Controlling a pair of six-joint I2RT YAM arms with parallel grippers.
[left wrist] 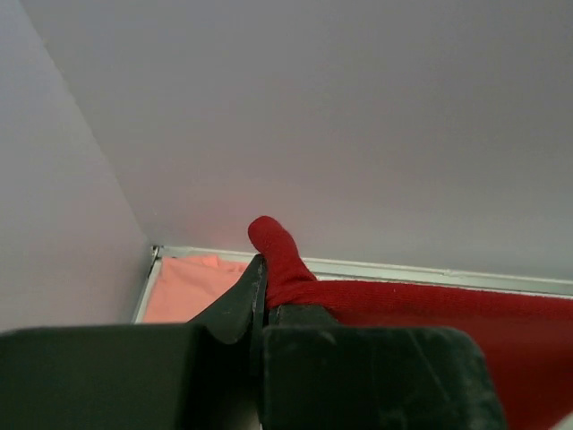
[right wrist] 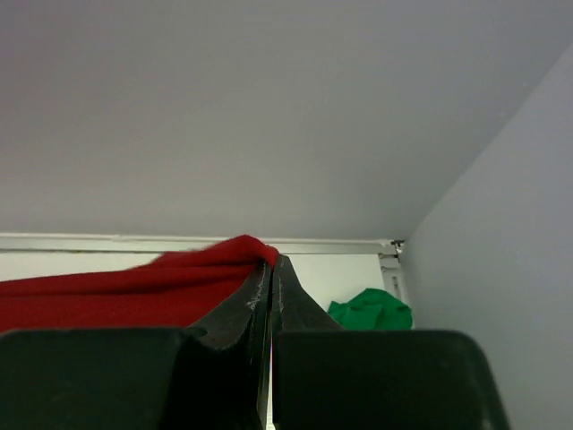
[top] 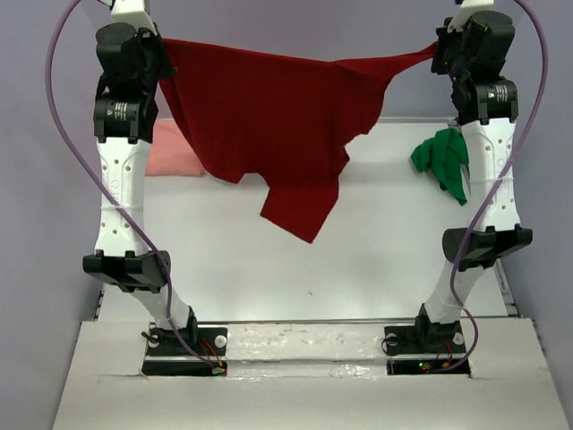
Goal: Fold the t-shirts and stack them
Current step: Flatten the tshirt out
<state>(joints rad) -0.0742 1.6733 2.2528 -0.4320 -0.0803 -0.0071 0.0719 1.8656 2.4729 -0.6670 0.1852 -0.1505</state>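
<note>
Top external view first: we see the dark red t-shirt (top: pixel 269 116) strung high across the upper part of the frame. It is stretched between the two raised arms and hangs down over the table (top: pixel 269 269), its lower folds drooping toward the middle. Over at the left edge, the pale salmon pink t-shirt (top: pixel 175 152) lies flat on the table, partly hidden by the left arm. At the right, the bright green t-shirt (top: pixel 443 161) sits crumpled just beside the right arm.

Now the left wrist camera: the left gripper (left wrist: pixel 261 273) is clamped tight on a bunched corner of the red cloth. A nub of fabric pokes up above the jaws at the centre of the frame, with pink cloth at lower left.

Right wrist camera: the right gripper (right wrist: pixel 271 264) is pinched closed on the red shirt's other end. We see the cloth trailing off to the left and the green one at lower right.
</note>
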